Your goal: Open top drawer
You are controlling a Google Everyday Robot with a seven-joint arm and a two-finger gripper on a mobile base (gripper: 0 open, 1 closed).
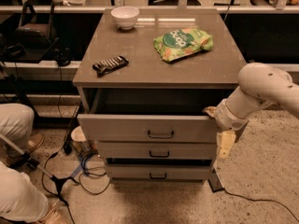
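Note:
The top drawer [145,128] of the grey cabinet stands pulled out, its tall flat front forward and its dark interior showing behind it. Its small black loop handle [160,134] is at the middle of the front. My gripper [219,125] is at the drawer front's right end, at the end of my white arm [266,90] that comes in from the right. One pale finger [224,143] hangs down beside the drawer's right corner. The other is by the top edge.
Two shallower drawers [159,152] sit below. On the cabinet top [140,45] lie a white bowl [124,17], a green snack bag [182,43] and a dark bar [110,65]. A person's legs [18,171] and cables [70,171] are on the floor at left.

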